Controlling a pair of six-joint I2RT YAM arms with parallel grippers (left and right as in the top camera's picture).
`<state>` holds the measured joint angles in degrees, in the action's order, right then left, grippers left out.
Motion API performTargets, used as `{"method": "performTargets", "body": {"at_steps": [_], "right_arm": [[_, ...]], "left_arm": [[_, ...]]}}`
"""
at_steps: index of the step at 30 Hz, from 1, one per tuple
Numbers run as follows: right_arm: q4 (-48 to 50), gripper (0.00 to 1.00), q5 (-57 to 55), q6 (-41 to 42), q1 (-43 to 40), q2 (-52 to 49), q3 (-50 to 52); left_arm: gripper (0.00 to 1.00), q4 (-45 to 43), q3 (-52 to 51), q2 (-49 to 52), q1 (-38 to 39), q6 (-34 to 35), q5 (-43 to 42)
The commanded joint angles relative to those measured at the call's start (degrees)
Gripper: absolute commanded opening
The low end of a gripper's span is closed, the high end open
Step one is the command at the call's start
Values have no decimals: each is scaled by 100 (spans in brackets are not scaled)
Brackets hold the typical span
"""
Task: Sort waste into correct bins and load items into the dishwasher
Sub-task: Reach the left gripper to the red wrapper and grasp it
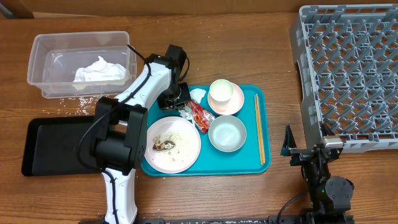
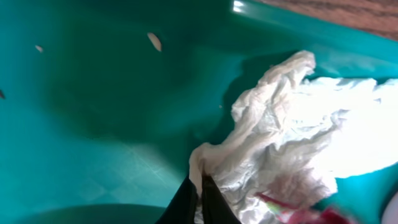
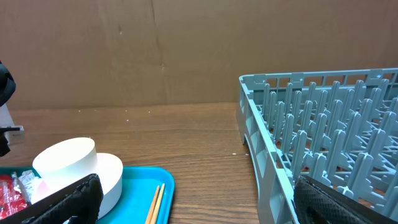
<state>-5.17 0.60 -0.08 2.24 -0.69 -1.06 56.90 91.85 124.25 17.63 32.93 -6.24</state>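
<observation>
The left end effector [image 2: 200, 199] is pressed together, pinching the crumpled tissue [image 2: 292, 130] by the far edge of the teal tray [image 2: 93, 93]. Next it should lift the tissue into the clear tub [image 1: 38, 56] at the far left corner of the table [image 1: 249, 37]. The right end effector [image 3: 199, 200] is spread.

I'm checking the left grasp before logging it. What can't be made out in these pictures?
Left claw: overhead, its tips hide under its own wrist.
Red wrapper: left wrist view, blurred and cut by the bottom edge.
Chopsticks: right wrist view, cut off by the bottom edge.
</observation>
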Motion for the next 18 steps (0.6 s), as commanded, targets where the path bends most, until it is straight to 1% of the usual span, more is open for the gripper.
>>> {"method": "performTargets", "body": {"at_steps": [1, 4, 9, 13, 18], "right_arm": [[33, 100, -52, -35, -22, 52, 59], [33, 100, -52, -35, -22, 52, 59], [33, 100, -52, -35, -22, 52, 59], [33, 100, -52, -35, -22, 52, 59], [33, 100, -55, -35, -22, 52, 59]], "left_arm": [[4, 181, 105, -118, -50, 50, -127], [4, 728, 592, -129, -205, 42, -122], [4, 1939, 1814, -131, -522, -105, -52], [4, 2761, 2732, -131, -695, -122, 398], [4, 3309, 3491, -131, -835, -131, 905]]}}
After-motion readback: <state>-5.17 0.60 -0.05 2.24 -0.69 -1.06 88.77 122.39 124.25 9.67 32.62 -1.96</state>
